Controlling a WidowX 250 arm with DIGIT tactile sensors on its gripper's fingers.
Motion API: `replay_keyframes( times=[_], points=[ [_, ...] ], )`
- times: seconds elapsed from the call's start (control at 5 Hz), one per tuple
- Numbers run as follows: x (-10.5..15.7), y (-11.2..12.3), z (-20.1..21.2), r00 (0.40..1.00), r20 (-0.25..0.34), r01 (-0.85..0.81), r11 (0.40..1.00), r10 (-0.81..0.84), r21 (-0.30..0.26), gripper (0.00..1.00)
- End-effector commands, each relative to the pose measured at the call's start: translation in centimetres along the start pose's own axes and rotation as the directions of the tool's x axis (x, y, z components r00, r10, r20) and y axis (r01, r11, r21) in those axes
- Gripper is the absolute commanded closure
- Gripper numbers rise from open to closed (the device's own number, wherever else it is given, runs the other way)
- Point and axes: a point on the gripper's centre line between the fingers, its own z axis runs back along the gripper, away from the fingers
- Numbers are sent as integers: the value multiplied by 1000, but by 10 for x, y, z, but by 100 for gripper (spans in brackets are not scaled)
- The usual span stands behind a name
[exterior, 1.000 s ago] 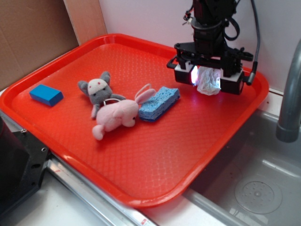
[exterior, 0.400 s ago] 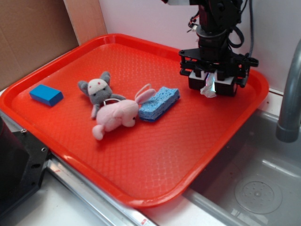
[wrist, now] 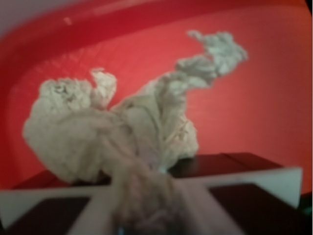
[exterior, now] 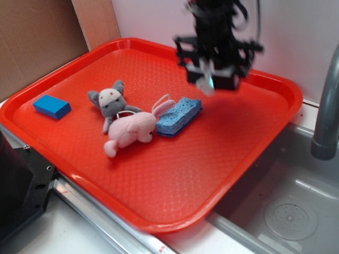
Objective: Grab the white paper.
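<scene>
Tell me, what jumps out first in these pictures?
The big red tray fills the scene, and the blurred black tool hangs above its far side, shut on the white paper, which crowds the wrist view. Mid-tray lie a pink plush rabbit, a grey plush toy and a blue sponge.

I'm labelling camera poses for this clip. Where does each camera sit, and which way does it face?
Exterior: off the tray's near corner, raised, looking down and across the red tray toward the wall; the arm and end effector show, blurred.
Wrist: mounted on the arm, looking along the end effector at the white paper pinched in it, tray floor behind.
Shared: the end effector, the white paper and the red tray.
</scene>
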Motion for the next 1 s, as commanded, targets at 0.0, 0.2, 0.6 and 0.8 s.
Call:
replay_keyframes(
  times=[0.0,0.2,0.6,0.8],
  points=[
    [-29,54,88,999,11,-43,999,43,-25,100],
    [-56,86,112,999,2,-35,999,35,10,100],
    [-89,115,123,1000,-11,-16,1000,16,11,100],
    [-86,116,115,999,-25,-33,999,33,20,100]
  ],
)
